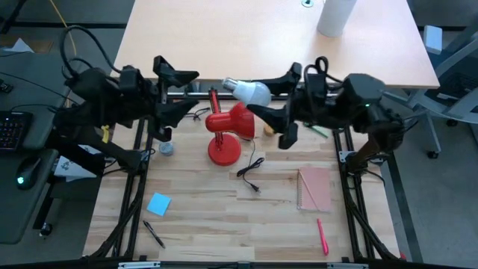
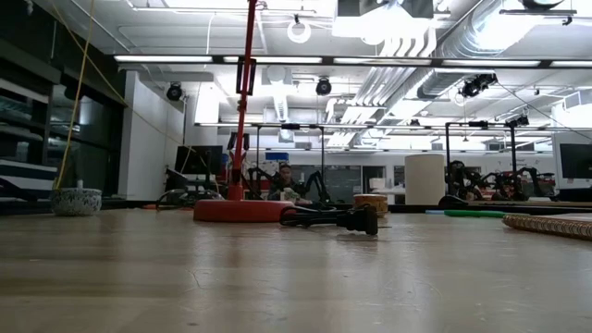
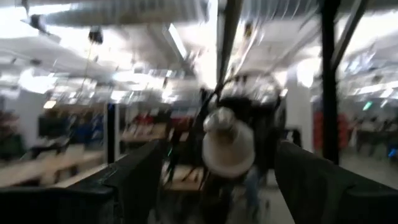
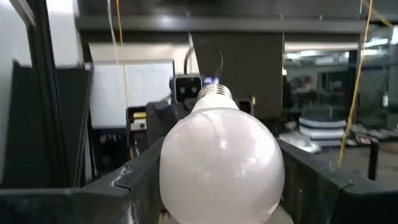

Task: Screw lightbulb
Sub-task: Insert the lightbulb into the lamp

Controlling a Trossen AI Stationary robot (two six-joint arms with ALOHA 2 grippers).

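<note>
The right end effector (image 1: 263,98) grips the white rounded screw-base lightbulb (image 1: 249,92) above the red desk lamp (image 1: 227,128); the left end effector (image 1: 183,93) gapes wide beside it.

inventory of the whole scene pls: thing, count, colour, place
lightbulb: 1, white, held above the lamp, screw base toward the left arm
lamp: 1, red, table centre, black cord trailing toward the notebook
notebook: 1, pink, right part of the table
pen: 1, pink-red, near edge, right
sticky note: 1, blue, left part of the table
black pen: 1, black, near edge, left
small bowl: 1, grey, left of the lamp base
cylinder: 1, white, on the far desk
left gripper: 1, dark, open, left of the bulb
right gripper: 1, dark, shut on the lightbulb
</note>
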